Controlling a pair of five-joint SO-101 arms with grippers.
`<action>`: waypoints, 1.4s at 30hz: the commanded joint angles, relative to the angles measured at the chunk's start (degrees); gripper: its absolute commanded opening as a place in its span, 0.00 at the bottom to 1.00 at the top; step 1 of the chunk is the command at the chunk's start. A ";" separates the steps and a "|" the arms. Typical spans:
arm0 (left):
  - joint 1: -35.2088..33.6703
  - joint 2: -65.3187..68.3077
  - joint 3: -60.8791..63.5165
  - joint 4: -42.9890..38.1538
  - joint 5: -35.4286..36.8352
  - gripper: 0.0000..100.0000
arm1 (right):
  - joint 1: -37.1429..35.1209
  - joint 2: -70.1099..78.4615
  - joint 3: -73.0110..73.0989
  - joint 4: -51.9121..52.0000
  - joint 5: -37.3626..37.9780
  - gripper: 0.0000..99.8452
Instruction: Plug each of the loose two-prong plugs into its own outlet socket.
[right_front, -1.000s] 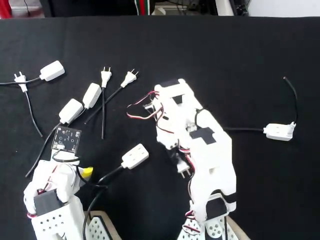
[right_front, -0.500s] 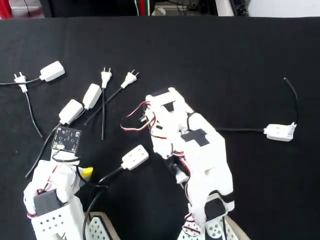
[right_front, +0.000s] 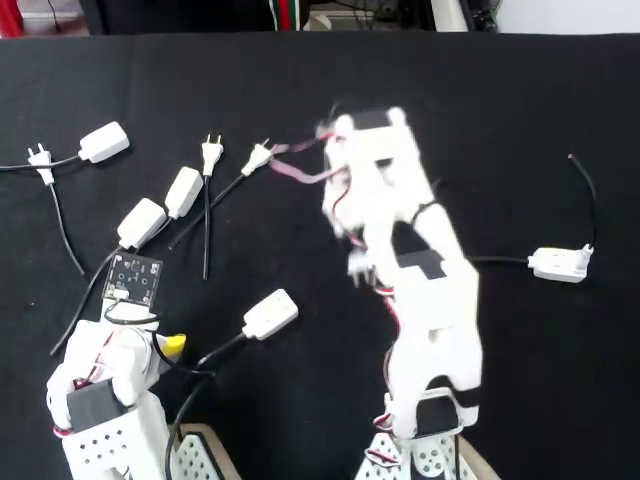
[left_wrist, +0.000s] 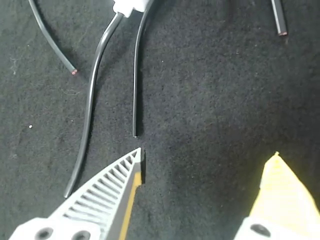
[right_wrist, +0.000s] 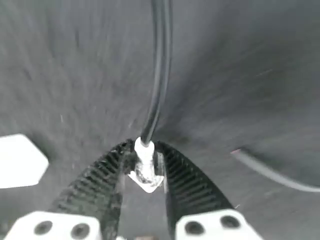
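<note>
Plugs and sockets across the table (right_front: 500, 90).
Far left, edge plug (right_front: 40, 157) just beside back socket (right_front: 104, 142); rightward, upper twin socket (right_front: 184, 190) next to lower twin socket (right_front: 141, 222), then left loose plug (right_front: 211, 152) and right loose plug (right_front: 258, 157) side by side; at the front, near socket (right_front: 270, 313); far right, lone socket (right_front: 556, 264).

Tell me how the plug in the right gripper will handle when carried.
The plug looks small and light, so probably easy to lift. Its thin black cord likely trails floppily and may tug. Pinched between the fingers of the right gripper, it could twist.
</note>
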 joint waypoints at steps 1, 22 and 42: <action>-0.40 -0.35 -0.13 -0.18 -0.62 0.36 | 1.58 -0.04 -8.75 0.26 -0.62 0.01; 13.14 -0.44 -3.03 -12.40 16.00 0.36 | -15.82 -35.65 -6.55 1.23 -7.56 0.01; 44.18 -0.44 -4.00 -42.55 31.21 0.29 | -21.63 -92.70 73.10 -50.64 -27.34 0.01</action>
